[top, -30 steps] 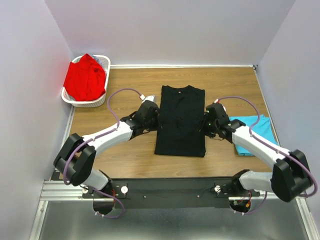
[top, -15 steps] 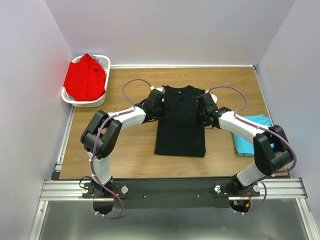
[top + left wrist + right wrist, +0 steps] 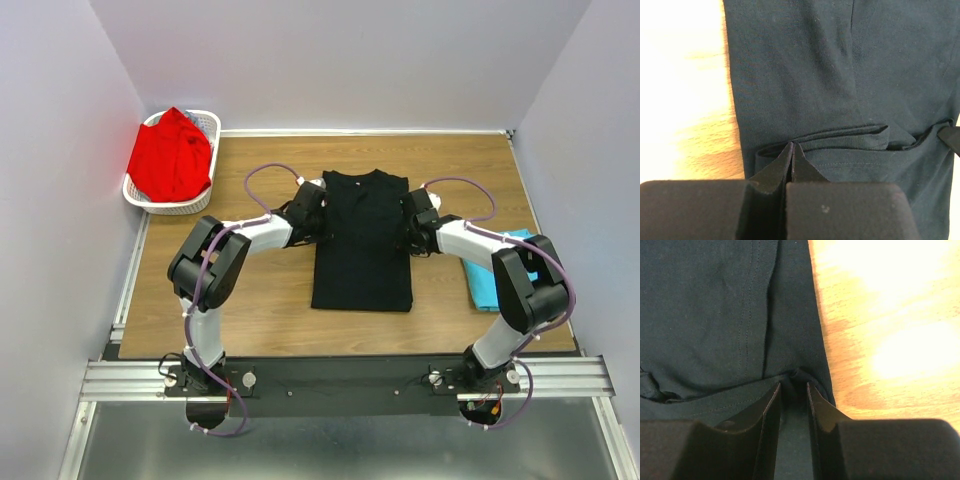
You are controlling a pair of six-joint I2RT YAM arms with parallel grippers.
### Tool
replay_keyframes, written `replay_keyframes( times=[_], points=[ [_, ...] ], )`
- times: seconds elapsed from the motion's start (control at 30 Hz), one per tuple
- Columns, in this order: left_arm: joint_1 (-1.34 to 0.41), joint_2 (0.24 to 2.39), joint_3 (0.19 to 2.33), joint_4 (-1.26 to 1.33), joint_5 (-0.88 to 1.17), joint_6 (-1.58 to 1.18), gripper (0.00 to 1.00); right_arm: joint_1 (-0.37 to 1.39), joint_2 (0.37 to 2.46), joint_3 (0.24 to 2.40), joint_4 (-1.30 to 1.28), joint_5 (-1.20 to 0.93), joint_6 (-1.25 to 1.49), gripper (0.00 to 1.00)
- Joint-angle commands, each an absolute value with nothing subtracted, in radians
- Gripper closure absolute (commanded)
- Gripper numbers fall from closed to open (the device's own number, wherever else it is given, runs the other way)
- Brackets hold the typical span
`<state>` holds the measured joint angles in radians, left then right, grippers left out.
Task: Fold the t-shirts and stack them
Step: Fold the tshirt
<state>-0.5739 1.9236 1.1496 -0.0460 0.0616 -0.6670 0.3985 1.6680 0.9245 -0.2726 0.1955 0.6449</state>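
The black t-shirt (image 3: pixel 362 245) lies flat mid-table, folded into a long narrow strip with its collar at the far end. My left gripper (image 3: pixel 313 207) is at its left edge about halfway along. In the left wrist view the gripper (image 3: pixel 792 146) is shut, its tips at a raised fold of black cloth (image 3: pixel 800 75). My right gripper (image 3: pixel 411 216) is at the right edge. In the right wrist view the gripper (image 3: pixel 794 385) is pinching bunched black cloth (image 3: pixel 705 305). The red t-shirt (image 3: pixel 170 158) is heaped in the basket. The turquoise t-shirt (image 3: pixel 508 262) lies at the right, partly under my right arm.
The white lattice basket (image 3: pixel 196 204) stands at the table's far left corner. Bare wooden table (image 3: pixel 250 300) surrounds the black shirt and shows in both wrist views (image 3: pixel 685 75) (image 3: pixel 880 315). Grey walls close in the left, back and right sides.
Both grippers have moved towards the shirt's collar end along its left and right edges. The arms have bent inward. The black shirt has hardly shifted.
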Motion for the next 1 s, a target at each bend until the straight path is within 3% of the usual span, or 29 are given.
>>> replay_keyframes(
  times=[0.0,0.07,0.17,0.3,0.37,0.5,0.7,0.97],
  points=[
    [-0.560,1.939,1.106,-0.067,0.038,-0.669,0.98,0.379,1.706,0.897,-0.272,0.224,0.634,0.67],
    [-0.557,1.933,1.104,-0.067,0.046,-0.664,0.98,0.370,1.691,0.894,-0.272,0.209,0.630,0.66],
    [-0.552,1.884,1.109,-0.066,0.060,-0.647,0.98,0.370,1.641,0.916,-0.272,0.177,0.606,0.53],
    [-0.552,1.789,1.124,-0.074,0.064,-0.618,0.85,0.370,1.546,0.949,-0.282,0.121,0.572,0.32],
    [-0.552,1.717,1.114,-0.125,0.017,-0.624,0.81,0.370,1.481,0.954,-0.301,0.107,0.574,0.28],
    [-0.540,1.556,0.987,-0.193,-0.067,-0.656,0.70,0.371,1.387,0.922,-0.405,0.071,0.597,0.28],
    [-0.540,1.338,0.712,-0.204,0.040,-0.707,0.68,0.368,1.208,0.735,-0.483,-0.021,0.662,0.29],
    [-0.583,1.229,0.555,-0.195,0.113,-0.758,0.66,0.368,1.052,0.539,-0.525,-0.117,0.773,0.37]
  ],
)
